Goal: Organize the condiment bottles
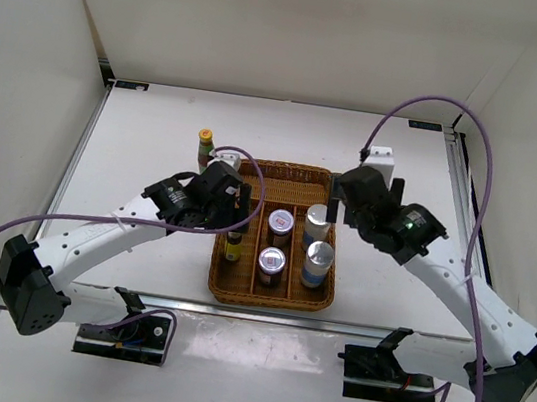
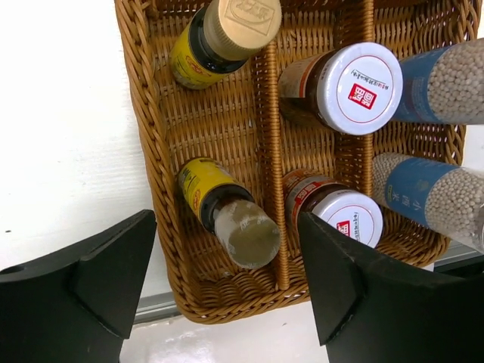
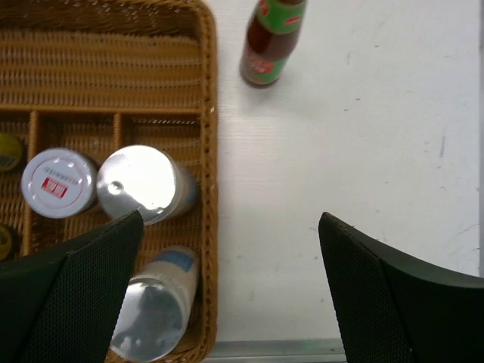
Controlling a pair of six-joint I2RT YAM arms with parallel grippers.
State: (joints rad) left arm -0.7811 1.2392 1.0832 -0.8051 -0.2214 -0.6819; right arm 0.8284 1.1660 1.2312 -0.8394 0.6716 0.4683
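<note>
A robot lab cell: plain white panels point(image 1: 274, 30) box in a white counter point(image 1: 146, 142), metal rails point(image 1: 74, 162) run along its sides, and the left arm point(image 1: 91, 237) and right arm point(image 1: 467, 291), trailing purple cables point(image 1: 445, 101), are bolted at its near edge.

6 condiment bottles point(image 2: 227, 215) in wicker tray point(image 2: 219, 125)

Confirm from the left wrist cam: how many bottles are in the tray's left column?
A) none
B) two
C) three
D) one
B: a near bottle and a far bottle are the only two in the left column of the tray.
</note>
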